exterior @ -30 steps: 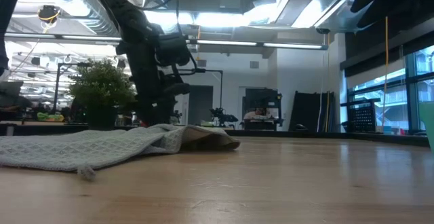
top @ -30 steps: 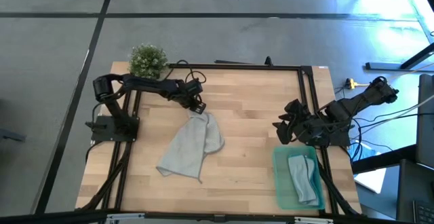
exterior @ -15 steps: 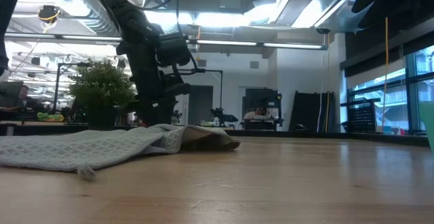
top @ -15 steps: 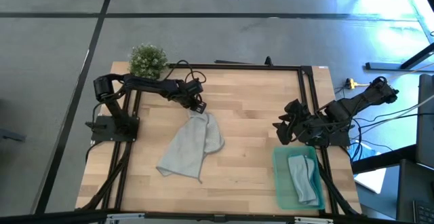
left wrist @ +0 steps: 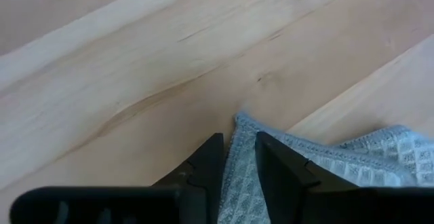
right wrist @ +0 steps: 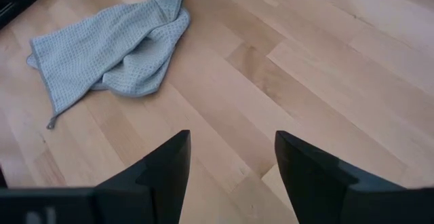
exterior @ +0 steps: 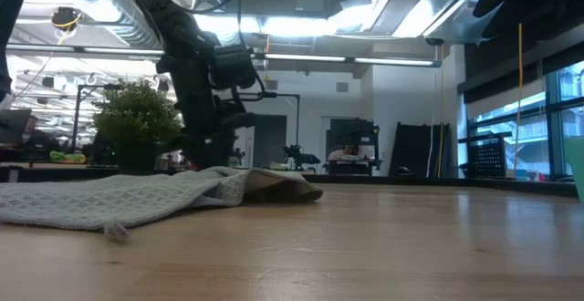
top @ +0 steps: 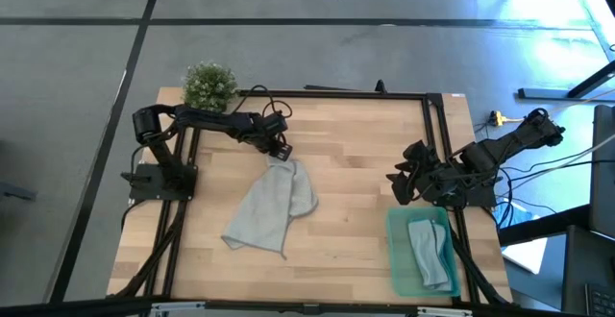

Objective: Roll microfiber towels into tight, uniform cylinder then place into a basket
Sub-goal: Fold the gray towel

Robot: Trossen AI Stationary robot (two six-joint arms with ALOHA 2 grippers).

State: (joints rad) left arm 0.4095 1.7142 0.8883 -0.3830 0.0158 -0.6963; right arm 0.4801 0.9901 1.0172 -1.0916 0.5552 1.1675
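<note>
The grey towel (top: pixel 272 202) lies crumpled and unrolled mid-table, while the blue towel (top: pixel 430 250) already sits in the basket (top: pixel 396 259). We judge it could drag into a worse bunch, because our left gripper (top: pixel 280 154) pinches only its far corner, fingers (left wrist: pixel 203 166) nearly closed on the cloth edge, arm stretched low across the table. Our right gripper (top: pixel 399 184) waits beside the basket, jaws half open and empty.
</note>
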